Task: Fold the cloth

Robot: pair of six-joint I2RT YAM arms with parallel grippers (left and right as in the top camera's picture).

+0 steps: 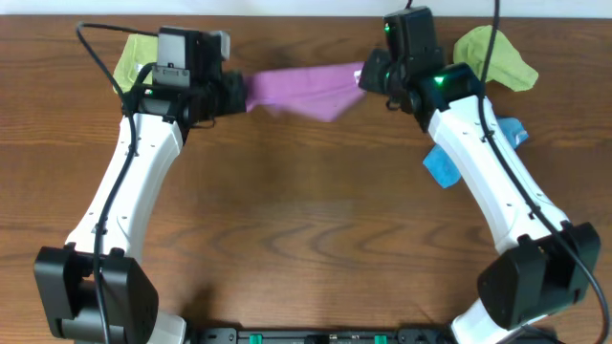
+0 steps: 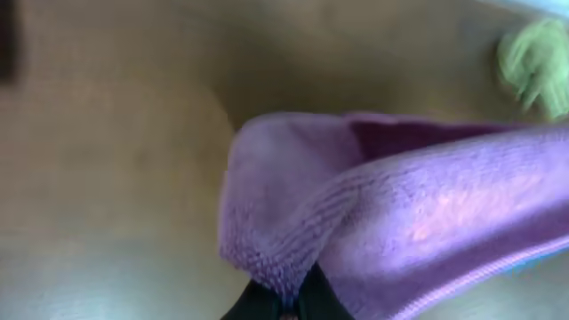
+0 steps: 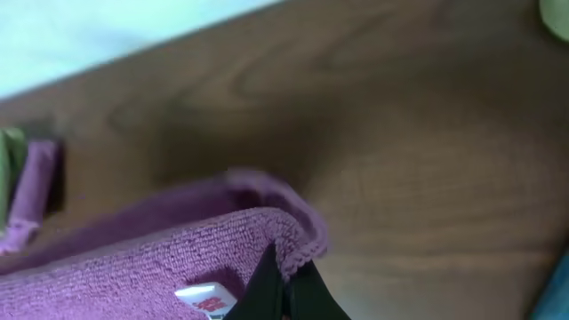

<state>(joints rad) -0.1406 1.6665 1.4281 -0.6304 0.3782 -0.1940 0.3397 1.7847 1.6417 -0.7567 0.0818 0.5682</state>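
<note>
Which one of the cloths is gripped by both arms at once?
The lilac-purple microfibre cloth, stretched between the left tool and right tool; the lime-green cloths and bright blue cloth lie ungripped.

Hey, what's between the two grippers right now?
The purple cloth, pinched at its ends by the left gripper and right gripper, spans the gap; the overhead view shows it.

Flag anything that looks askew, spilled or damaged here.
Nothing is spilled or damaged. The purple cloth is stretched and bunched between the left gripper and right gripper, not flat. A blue cloth lies crumpled partly under the right arm. Lime-green cloths sit at the far corners, the right one crumpled.
</note>
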